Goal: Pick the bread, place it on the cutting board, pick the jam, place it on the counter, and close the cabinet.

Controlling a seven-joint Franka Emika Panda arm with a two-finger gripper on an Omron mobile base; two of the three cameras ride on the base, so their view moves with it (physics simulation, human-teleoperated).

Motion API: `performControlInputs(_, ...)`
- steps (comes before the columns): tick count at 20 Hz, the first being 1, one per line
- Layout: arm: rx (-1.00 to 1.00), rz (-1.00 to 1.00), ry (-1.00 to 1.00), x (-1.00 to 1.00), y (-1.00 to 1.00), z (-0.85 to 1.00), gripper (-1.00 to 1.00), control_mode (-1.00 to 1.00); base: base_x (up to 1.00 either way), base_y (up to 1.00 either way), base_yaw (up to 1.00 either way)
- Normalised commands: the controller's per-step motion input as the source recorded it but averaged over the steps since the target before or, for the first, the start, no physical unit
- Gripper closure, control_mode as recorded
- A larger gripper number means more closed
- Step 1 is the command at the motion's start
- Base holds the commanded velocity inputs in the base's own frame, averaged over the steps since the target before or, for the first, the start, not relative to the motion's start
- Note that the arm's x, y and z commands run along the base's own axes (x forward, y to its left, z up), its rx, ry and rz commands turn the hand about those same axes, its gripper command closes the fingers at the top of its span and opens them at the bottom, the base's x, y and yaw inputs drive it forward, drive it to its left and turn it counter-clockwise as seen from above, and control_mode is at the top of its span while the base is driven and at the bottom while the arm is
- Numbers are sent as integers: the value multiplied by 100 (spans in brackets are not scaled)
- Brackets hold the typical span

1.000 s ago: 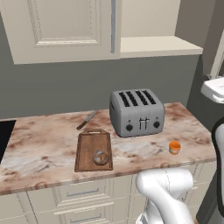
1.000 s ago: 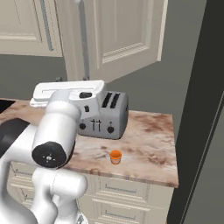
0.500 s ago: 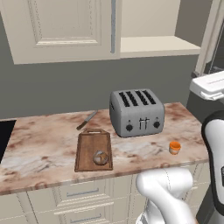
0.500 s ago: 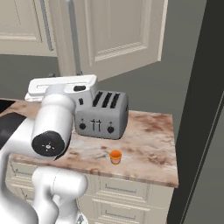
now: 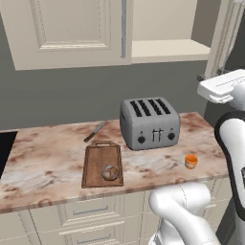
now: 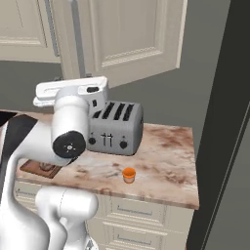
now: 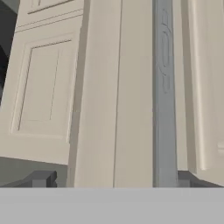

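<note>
A small greyish-beige bread roll (image 5: 110, 172) lies on the near end of a dark wooden cutting board (image 5: 97, 161), which rests flat on the marbled beige-and-brown surface (image 5: 48, 158). Taking the silver four-slot toaster (image 5: 149, 123) as the landmark: the board lies just to its left and a little nearer the front edge, its handle cut-out pointing toward the back wall. Behind the board, left of the toaster, a knife (image 5: 95, 131) lies at a slant. The small orange jam jar (image 5: 191, 161) stands upright on the surface in front of the toaster's right corner, apart from it, close to the front edge; the right base view shows the same jar (image 6: 129, 175) standing alone before the toaster (image 6: 116, 128).

Above the toaster hangs the cream cabinet (image 5: 72, 28). Its left door is shut, and the plain cream shelf (image 5: 167, 49) directly over the toaster lies exposed. The right door (image 6: 132, 36) stands swung out, seen from the right base view above and beyond the toaster.

The hand (image 7: 113, 179) is raised to cabinet height, to the right of the toaster. In the hand view its two dark fingertips (image 7: 41, 178) sit wide apart, holding nothing, with the door's edge and a slim vertical metal handle (image 7: 163, 87) straight ahead between them.
</note>
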Motion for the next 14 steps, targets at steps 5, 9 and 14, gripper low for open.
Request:
performControlInputs(5,0,14,0,49,18,-12,-100,-100,0,0,0)
performControlInputs(9,0,18,0,40,13,-10,-100,-100,0,0,0)
performControlInputs(14,0,17,0,33,12,-2,-100,-100,0,0,0)
